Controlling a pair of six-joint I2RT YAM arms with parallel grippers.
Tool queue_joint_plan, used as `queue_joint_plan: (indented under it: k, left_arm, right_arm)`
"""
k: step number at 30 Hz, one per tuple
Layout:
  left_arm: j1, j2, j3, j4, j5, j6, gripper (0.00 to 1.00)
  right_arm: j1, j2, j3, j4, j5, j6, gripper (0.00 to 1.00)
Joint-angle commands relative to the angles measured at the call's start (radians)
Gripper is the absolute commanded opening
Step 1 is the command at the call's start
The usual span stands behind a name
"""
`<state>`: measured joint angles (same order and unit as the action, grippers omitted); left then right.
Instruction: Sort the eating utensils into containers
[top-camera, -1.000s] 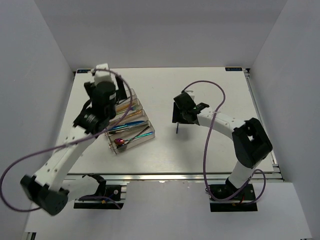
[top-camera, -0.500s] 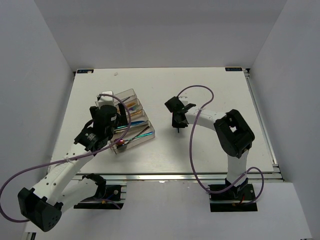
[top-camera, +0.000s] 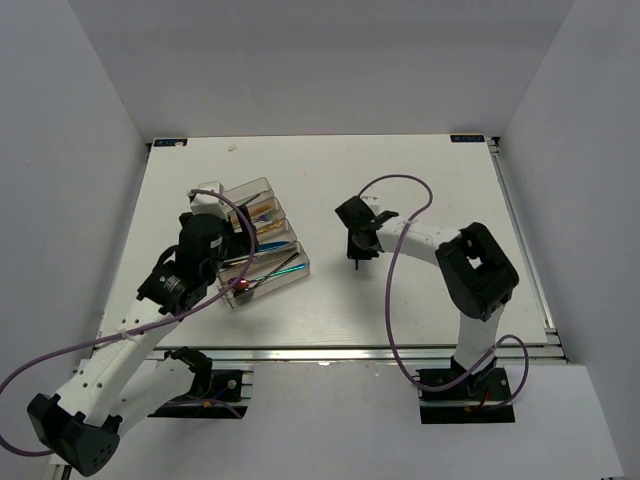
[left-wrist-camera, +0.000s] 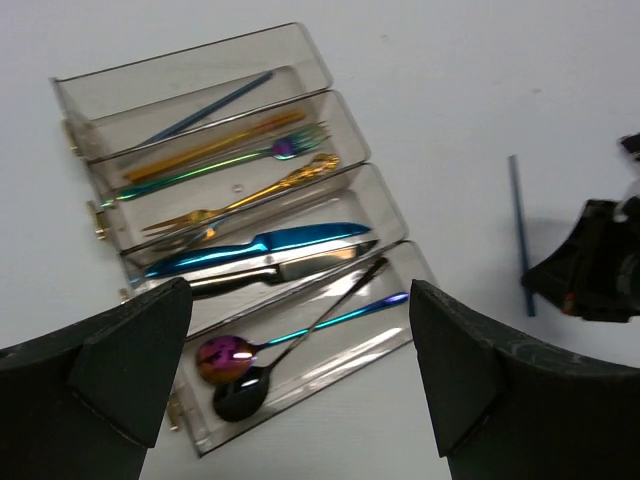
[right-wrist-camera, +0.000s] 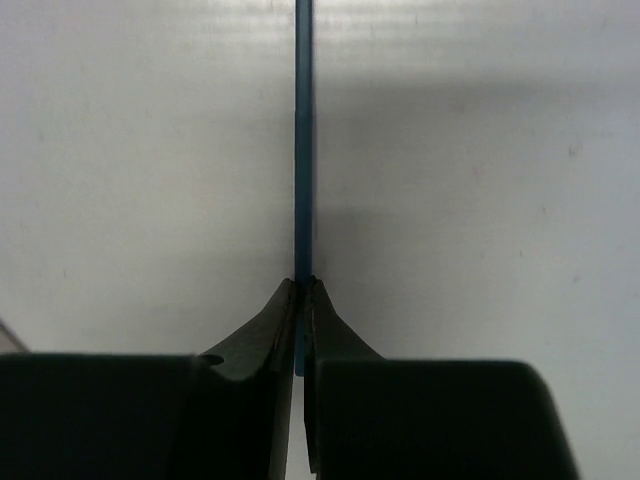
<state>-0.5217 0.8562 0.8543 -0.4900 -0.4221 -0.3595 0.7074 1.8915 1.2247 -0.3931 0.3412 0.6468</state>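
The white table (top-camera: 420, 170) is carrying the clear tray (left-wrist-camera: 315, 60), which is lying directly beneath the left gripper (left-wrist-camera: 300, 295). That gripper is hanging spread wide and empty, having drawn back toward the near side within the last second. Sorted cutlery, the blue knife (left-wrist-camera: 270, 240) among it, is resting in the compartments below. The right gripper (right-wrist-camera: 302, 285) is now clenching the blue chopstick (right-wrist-camera: 303, 140), which is projecting straight ahead of its fingertips. Judgement: the one loose piece is being secured, and only its transfer to the tray is remaining.
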Motion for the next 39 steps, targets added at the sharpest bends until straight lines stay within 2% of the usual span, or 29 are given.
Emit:
queue_joint_plan:
  k: [1, 4, 9, 13, 19, 25, 26, 28, 29, 30, 32, 33, 35, 36, 38, 39]
  left_arm:
    - [0.0, -0.043, -0.02, 0.111, 0.156, -0.074, 0.98]
    - [0.0, -0.057, -0.073, 0.23, 0.299, -0.165, 0.98]
    - [-0.001, 0.0, -0.152, 0.557, 0.534, -0.353, 0.98]
    - [-0.001, 0.085, -0.172, 0.735, 0.618, -0.432, 0.98]
    - [-0.003, 0.156, -0.167, 0.818, 0.654, -0.479, 0.98]
    - [-0.003, 0.19, -0.155, 0.798, 0.654, -0.48, 0.91]
    - [-0.003, 0.195, -0.156, 0.795, 0.654, -0.478, 0.88]
    - [-0.003, 0.207, -0.156, 0.804, 0.66, -0.48, 0.77]
    - [-0.003, 0.21, -0.153, 0.804, 0.666, -0.481, 0.61]
    - [-0.004, 0.216, -0.15, 0.803, 0.669, -0.481, 0.57]
    - [-0.003, 0.236, -0.143, 0.795, 0.686, -0.477, 0.54]
    - [-0.003, 0.242, -0.133, 0.792, 0.692, -0.472, 0.33]
    - [-0.003, 0.253, -0.124, 0.783, 0.707, -0.444, 0.15]
    - [-0.003, 0.254, -0.104, 0.756, 0.71, -0.428, 0.0]
    - [-0.003, 0.253, -0.054, 0.662, 0.647, -0.307, 0.0]
    - [-0.003, 0.254, -0.019, 0.597, 0.604, -0.256, 0.0]
  right_arm:
    - [0.012, -0.153, -0.074, 0.019, -0.085, -0.061, 0.0]
    - [0.018, -0.313, -0.172, 0.158, -0.191, -0.085, 0.0]
    - [0.02, -0.532, -0.33, 0.425, -0.425, -0.13, 0.0]
    - [0.027, -0.621, -0.436, 0.659, -0.649, -0.084, 0.0]
    - [0.055, -0.666, -0.416, 0.697, -0.74, -0.067, 0.0]
    - [0.087, -0.67, -0.398, 0.712, -0.749, -0.072, 0.0]
    - [0.09, -0.667, -0.389, 0.711, -0.751, -0.075, 0.0]
    - [0.101, -0.66, -0.381, 0.709, -0.76, -0.081, 0.0]
    - [0.11, -0.655, -0.378, 0.714, -0.757, -0.082, 0.0]
    - [0.113, -0.652, -0.378, 0.718, -0.757, -0.082, 0.0]
    - [0.119, -0.651, -0.378, 0.731, -0.76, -0.082, 0.0]
    - [0.121, -0.651, -0.376, 0.734, -0.754, -0.082, 0.0]
    - [0.121, -0.654, -0.379, 0.721, -0.731, -0.082, 0.0]
    - [0.121, -0.657, -0.383, 0.696, -0.679, -0.085, 0.22]
    - [0.119, -0.684, -0.396, 0.669, -0.616, -0.087, 0.48]
    - [0.119, -0.695, -0.402, 0.648, -0.523, -0.088, 0.63]
